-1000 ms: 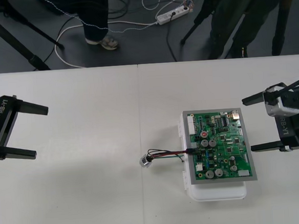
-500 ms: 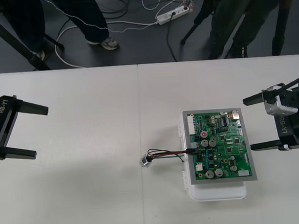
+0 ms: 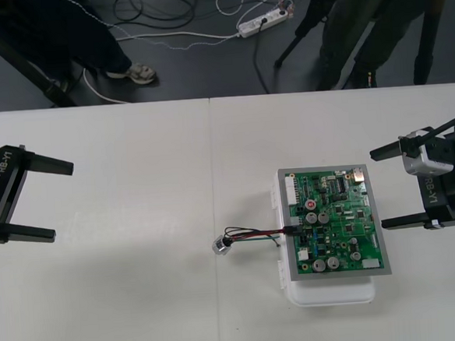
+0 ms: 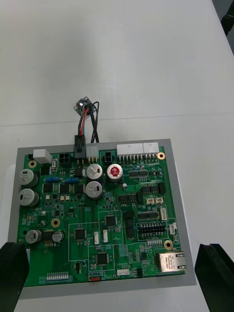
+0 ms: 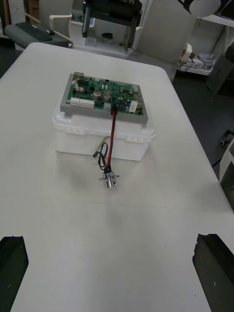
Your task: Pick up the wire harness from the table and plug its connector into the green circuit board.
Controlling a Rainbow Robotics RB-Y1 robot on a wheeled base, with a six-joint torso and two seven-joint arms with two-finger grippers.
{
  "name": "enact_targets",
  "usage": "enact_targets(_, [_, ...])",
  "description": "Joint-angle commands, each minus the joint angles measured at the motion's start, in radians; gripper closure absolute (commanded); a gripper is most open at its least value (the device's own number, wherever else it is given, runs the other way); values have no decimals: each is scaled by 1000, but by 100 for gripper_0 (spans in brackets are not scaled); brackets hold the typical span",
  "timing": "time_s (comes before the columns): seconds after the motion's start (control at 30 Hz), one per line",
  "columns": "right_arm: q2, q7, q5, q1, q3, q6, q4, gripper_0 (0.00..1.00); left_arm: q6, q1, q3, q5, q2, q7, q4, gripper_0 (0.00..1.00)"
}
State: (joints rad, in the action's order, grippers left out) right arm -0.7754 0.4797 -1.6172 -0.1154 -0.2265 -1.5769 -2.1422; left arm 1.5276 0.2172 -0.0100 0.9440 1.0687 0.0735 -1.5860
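Plug (image 4: pixel 79 144) looks seated in a header on the green circuit board (image 3: pixel 337 225), at the board's 9 o'clock edge in the front view. Rt wrist view shows it sitting on the board's edge connector row w/ red & black wires (image 4: pixel 87 122) running out of it.

Rest of the wire harness (image 3: pixel 254 233) trails off the board & white base (image 3: pixel 330 294) onto the table (image 3: pixel 143 301). Its round metal socket (image 3: pixel 221 246) lies on the tabletop at approx 9 o'clock from the board, a little apart from the base.

Neither claw touches anything. Left gripper (image 3: pixel 62 201) sits at the table's 9 o'clock side, released, fingers (image 5: pixel 12 265) spread wide w/ nothing between. Right gripper (image 3: pixel 377 190) hangs just at 3 o'clock of the board, also released & empty.

Judgement: pick-up & insertion both appear done. Nothing obvious left, except maybe checking full seating, which can't be told from here.
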Motion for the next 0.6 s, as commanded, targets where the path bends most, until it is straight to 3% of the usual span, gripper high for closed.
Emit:
enact_targets(0.03, [-21, -41, -6, 10, 10, 6, 1, 0, 43, 4, 28, 4, 43, -14, -23, 0])
enact_targets(0.6, [-44, -39, 10, 10, 10, 6, 2, 0, 43, 4, 28, 4, 43, -14, -23, 0])
